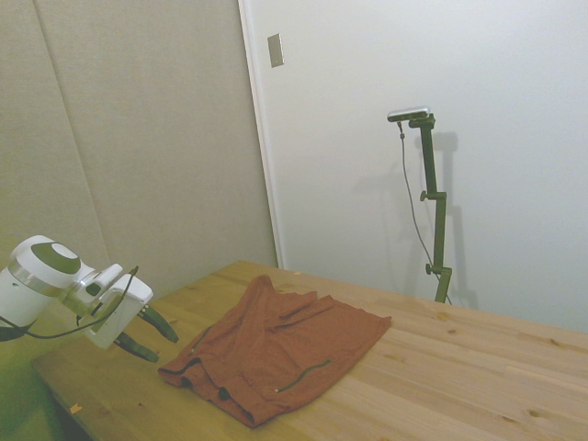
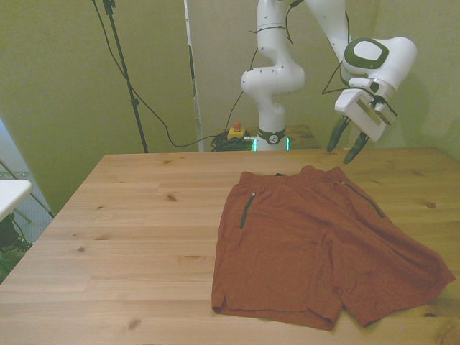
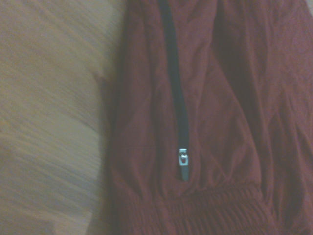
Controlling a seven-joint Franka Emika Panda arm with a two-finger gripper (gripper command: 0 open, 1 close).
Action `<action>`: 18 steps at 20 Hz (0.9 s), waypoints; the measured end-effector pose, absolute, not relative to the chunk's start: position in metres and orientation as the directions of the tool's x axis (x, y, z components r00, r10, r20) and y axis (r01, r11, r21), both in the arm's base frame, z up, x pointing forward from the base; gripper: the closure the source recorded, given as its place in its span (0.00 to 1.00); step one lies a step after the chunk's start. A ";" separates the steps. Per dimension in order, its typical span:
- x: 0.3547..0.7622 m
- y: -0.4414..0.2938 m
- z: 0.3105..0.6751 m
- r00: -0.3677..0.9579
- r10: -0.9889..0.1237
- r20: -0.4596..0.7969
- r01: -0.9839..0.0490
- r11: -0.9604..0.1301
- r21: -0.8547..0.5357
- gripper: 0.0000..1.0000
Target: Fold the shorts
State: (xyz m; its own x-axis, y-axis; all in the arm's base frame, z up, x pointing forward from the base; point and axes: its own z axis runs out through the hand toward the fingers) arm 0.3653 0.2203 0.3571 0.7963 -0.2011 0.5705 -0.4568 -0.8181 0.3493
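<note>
Rust-brown soft shorts (image 2: 316,244), flat, unfolded

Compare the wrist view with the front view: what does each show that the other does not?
Only the wrist view shows the small metal zip pull at the end of a dark pocket zip, beside the gathered elastic waistband.

Only the front view shows the rust-brown cloth shorts whole, lying flat and unfolded, and the white arm's two-finger gripper hanging open above the waistband corner on the front view's right.

Both show the shorts' cloth on the wooden table.
</note>
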 end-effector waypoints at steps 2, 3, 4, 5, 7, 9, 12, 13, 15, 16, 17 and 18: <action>0.367 0.223 0.349 0.804 -0.198 0.560 -0.449 -0.820 0.355 0.00; 0.368 0.224 0.345 0.809 -0.197 0.554 -0.445 -0.821 0.358 0.00; 0.369 0.225 0.343 0.812 -0.195 0.550 -0.442 -0.821 0.361 0.00; 0.370 0.225 0.341 0.813 -0.192 0.550 -0.440 -0.822 0.363 0.00; 0.373 0.222 0.338 0.815 -0.192 0.547 -0.440 -0.820 0.367 0.00; 0.376 0.218 0.334 0.819 -0.191 0.540 -0.439 -0.815 0.377 0.00; 0.380 0.212 0.328 0.824 -0.172 0.540 -0.432 -0.807 0.403 0.00; 0.382 0.211 0.328 0.822 -0.169 0.543 -0.433 -0.806 0.405 0.00; 0.384 0.207 0.327 0.818 -0.168 0.550 -0.438 -0.802 0.406 1.00; 0.386 0.206 0.327 0.816 -0.169 0.553 -0.440 -0.801 0.406 1.00; 0.387 0.205 0.327 0.815 -0.171 0.553 -0.443 -0.800 0.405 1.00; 0.389 0.204 0.327 0.815 -0.175 0.553 -0.446 -0.799 0.404 1.00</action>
State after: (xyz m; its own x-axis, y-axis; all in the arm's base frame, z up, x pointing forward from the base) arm 0.3887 0.2038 0.3269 0.8146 -0.1746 0.5532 -0.4457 -0.7987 0.4042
